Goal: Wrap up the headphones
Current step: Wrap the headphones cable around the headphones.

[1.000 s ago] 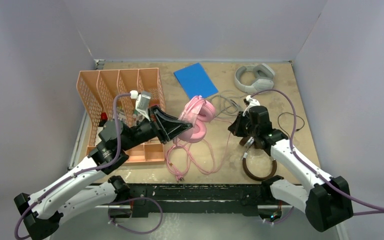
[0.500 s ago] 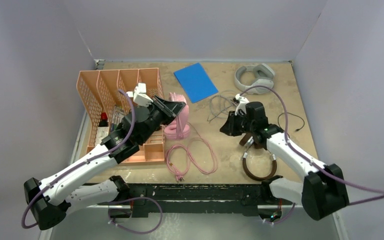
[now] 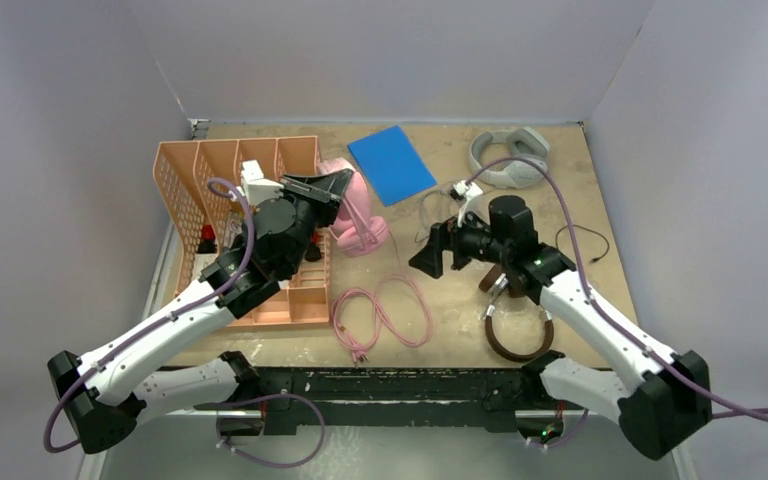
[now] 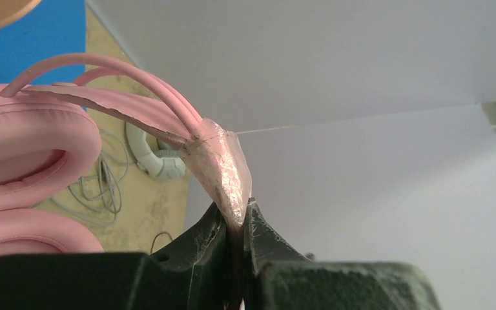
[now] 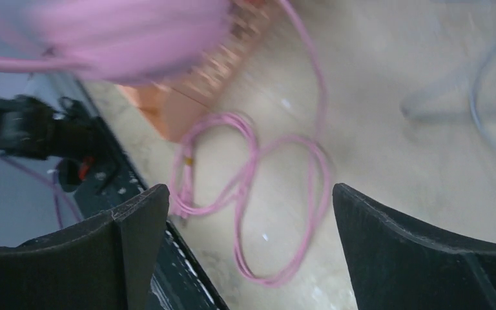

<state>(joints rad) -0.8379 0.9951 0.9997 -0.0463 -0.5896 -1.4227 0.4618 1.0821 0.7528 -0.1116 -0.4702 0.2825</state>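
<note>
We held the band of the pink padded headset (image 3: pixel 360 222) clamped tight in our left gripper (image 3: pixel 335 187), raised beside the orange mesh rack (image 3: pixel 195 185), and we judged that our right gripper (image 3: pixel 430 262), its jaws spread wide and empty, should next catch the headset too.

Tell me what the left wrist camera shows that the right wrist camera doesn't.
Only the left wrist view: the left gripper shut on the pink headset's band, the blue sheet, and the light-grey headset beyond. Only the right wrist view: the right gripper open and empty, the pink cable looped on the table in front of it, and a corner of the orange organizer. Both: the pink headset, blurred in the right wrist view, and the loose grey cable.
</note>
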